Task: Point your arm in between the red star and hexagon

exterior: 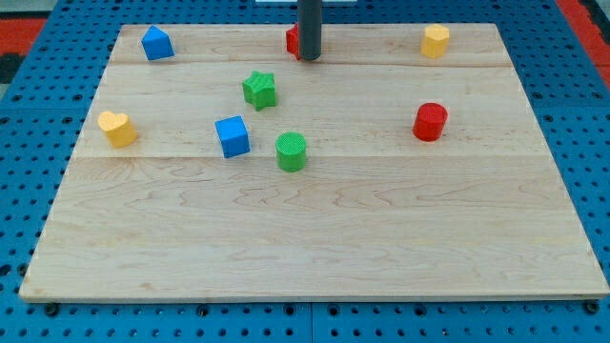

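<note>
My tip [309, 57] is at the view's top centre, right against a red block [293, 40] that the rod mostly hides; its shape cannot be made out. A yellow hexagon [436, 41] sits at the top right, well to the right of my tip. A red cylinder [430, 122] stands at the right middle.
A blue triangular block [157, 43] is at the top left. A green star [259, 90], a blue cube [232, 136] and a green cylinder [292, 151] cluster left of centre. A yellow heart [116, 128] is at the left edge. The wooden board [315, 248] lies on blue pegboard.
</note>
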`<act>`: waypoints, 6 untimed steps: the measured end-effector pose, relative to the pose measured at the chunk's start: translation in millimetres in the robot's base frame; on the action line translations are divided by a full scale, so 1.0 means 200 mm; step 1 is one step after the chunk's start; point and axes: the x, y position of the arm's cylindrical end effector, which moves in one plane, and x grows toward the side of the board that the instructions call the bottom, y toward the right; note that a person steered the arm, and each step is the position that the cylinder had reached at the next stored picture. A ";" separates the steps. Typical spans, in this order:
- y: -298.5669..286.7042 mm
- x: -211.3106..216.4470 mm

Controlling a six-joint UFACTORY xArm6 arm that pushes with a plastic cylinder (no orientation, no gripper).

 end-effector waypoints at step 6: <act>0.47 -0.08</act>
